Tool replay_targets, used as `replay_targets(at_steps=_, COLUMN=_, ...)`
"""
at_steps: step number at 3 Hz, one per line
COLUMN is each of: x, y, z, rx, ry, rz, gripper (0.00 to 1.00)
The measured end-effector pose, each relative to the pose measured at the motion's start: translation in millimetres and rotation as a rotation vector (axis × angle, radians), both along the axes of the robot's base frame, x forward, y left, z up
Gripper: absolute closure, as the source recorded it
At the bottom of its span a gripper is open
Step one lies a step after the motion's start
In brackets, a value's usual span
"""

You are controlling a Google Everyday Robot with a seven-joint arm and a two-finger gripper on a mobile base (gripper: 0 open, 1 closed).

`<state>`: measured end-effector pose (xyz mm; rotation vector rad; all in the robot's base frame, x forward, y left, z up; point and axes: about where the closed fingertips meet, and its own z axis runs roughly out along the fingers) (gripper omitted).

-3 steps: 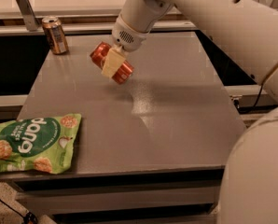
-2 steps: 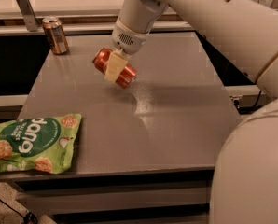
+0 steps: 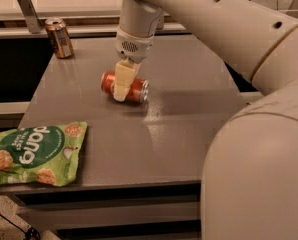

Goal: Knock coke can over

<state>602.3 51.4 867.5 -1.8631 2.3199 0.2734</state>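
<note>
The red-orange coke can (image 3: pixel 137 90) lies on its side on the grey table (image 3: pixel 189 139), near the middle, with its silver top to the right. My gripper (image 3: pixel 121 87) comes down from above and straddles the can. One pale finger (image 3: pixel 122 78) crosses the can's front, and the other is hidden behind it. The gripper is open around the can.
A brown-bronze can (image 3: pixel 58 37) stands upright at the table's far left corner. A green snack bag (image 3: pixel 33 155) lies at the near left edge, partly overhanging. My large white arm (image 3: pixel 259 149) fills the right side of the view. A pale counter runs behind the table.
The can was held tilted above the table; the gripper has lowered it and turned it, and it now lies flat on its side on the tabletop.
</note>
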Motion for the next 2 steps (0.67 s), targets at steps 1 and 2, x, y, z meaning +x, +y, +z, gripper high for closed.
replay_targets(at_steps=1, x=-4.4, y=-4.1, z=-10.3, rx=-0.085, ry=0.013, rz=0.008, gripper=0.00)
replay_targets(at_steps=2, x=-4.4, y=-4.1, z=-10.3, rx=-0.085, ry=0.013, rz=0.008, gripper=0.00)
